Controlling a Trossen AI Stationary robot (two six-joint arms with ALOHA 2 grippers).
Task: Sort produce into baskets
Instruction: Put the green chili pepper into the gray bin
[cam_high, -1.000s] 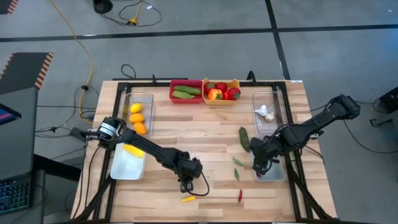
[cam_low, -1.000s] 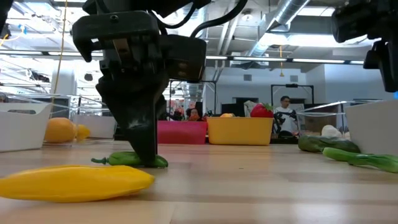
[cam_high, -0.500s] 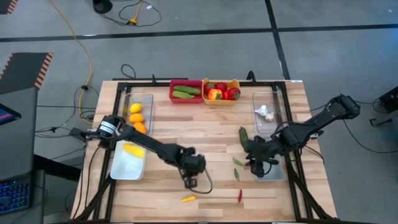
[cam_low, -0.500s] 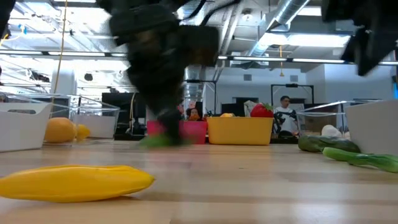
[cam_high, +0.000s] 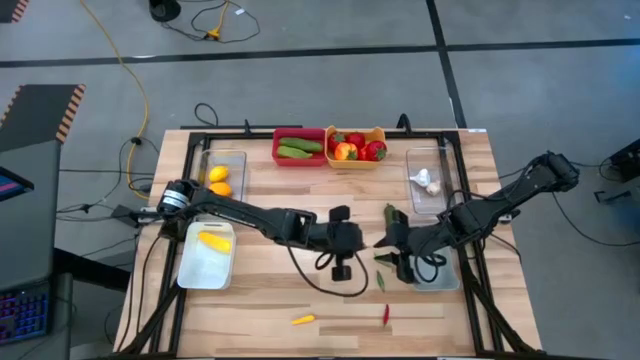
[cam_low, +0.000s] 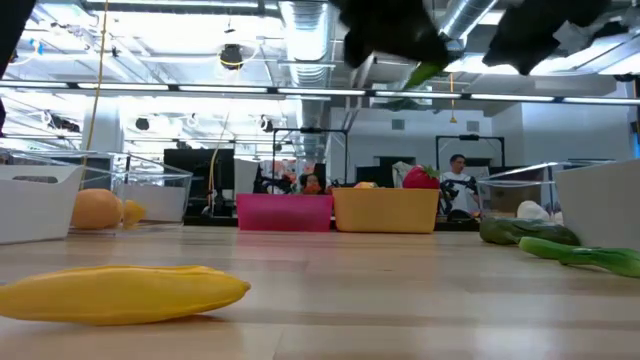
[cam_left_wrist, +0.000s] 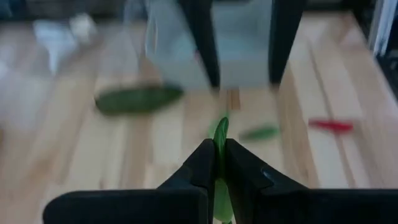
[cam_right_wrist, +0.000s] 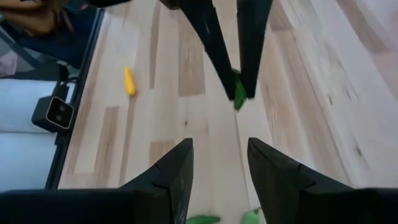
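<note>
We have the left hand (cam_left_wrist: 217, 163) pinched tight on a small green chili (cam_left_wrist: 220, 138), carried above the middle of the bench (cam_high: 300, 215), well clear of the yellow pepper (cam_high: 302, 320) lying near the bench's front edge. The right hand (cam_high: 397, 256) hangs just beside it, fingers parted and holding nothing, between the left hand and the pale tray (cam_high: 440, 282) at the bench's right side. The chili looks to us like a light, stiff toy piece with a slick skin; held only by a thin edge between narrow fingers, it could twist or slide out, so a grip across its thicker middle would serve better than one near the tip. The same goes, we judge, for the loose green chilies (cam_high: 382, 280) and the red chili (cam_high: 386, 315) on the bench near the right hand: thin, low to the boards, best pinched across the waist. The large cucumber (cam_high: 392, 222) just behind the right hand seems bulkier and wants wider fingers. From bench level the held chili shows only as a green blur high up, both arms are cut off at the top, and we cannot tell how much of the chili sits inside the grip.
</note>
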